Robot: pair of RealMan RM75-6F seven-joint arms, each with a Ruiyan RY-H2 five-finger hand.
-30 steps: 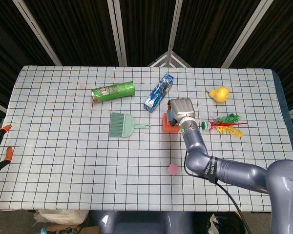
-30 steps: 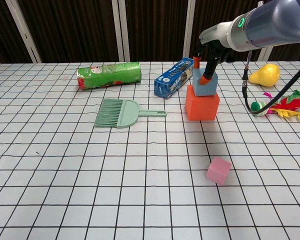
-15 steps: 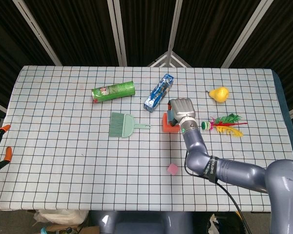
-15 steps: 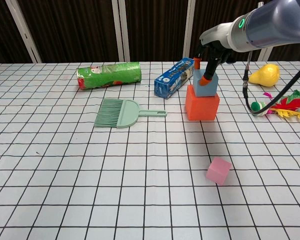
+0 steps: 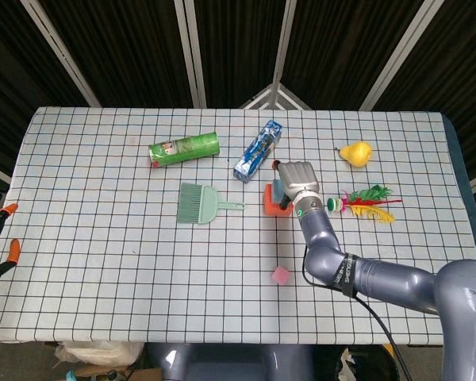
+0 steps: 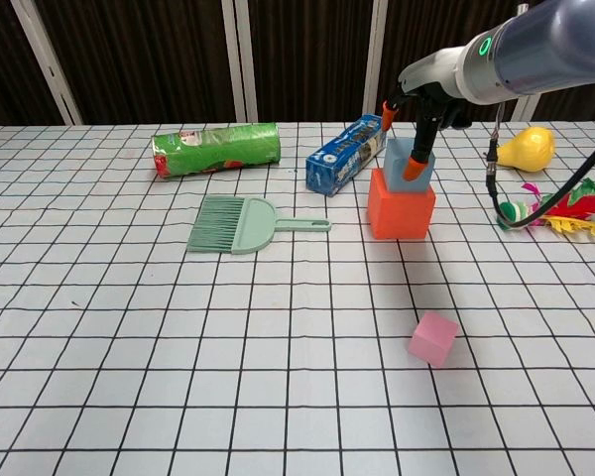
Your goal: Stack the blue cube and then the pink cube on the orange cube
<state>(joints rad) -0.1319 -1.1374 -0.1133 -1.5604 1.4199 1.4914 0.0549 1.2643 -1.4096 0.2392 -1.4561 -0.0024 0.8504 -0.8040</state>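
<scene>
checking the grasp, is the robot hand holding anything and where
The right robot hand has let go of the blue cube, which is resting on the orange cube.

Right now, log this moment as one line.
right hand has let go of blue cube | blue cube sits on orange cube | pink cube on table, untouched | left hand idle

The right hand (image 6: 414, 127) has shifted slightly to the right over the last second, and its orange-tipped fingers (image 6: 413, 169) are now spread apart around the blue cube (image 6: 401, 164). The blue cube is still resting flat on the orange cube (image 6: 399, 210).
</scene>
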